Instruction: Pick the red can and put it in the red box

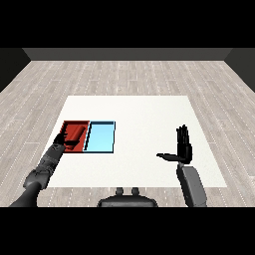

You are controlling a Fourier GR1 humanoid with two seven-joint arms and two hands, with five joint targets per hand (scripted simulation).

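The white bench [139, 114] carries two trays side by side near its left edge: the red tray [74, 125] and, just to its right, the light blue tray [101, 138]. The left hand [63, 139] reaches over the red tray's near left part, and a red shape that is probably the red can [74, 133] sits inside the tray against that hand. Whether the fingers are curled round the can or already slack cannot be told, since the dark hand hides its own outline there. The right hand [183, 144] stands well apart on the bench's right side, fingers straight, thumb spread, holding nothing.

The main risk is in the release: if the hand withdraws while touching the can, it may tip it or drag it over the tray's rim.
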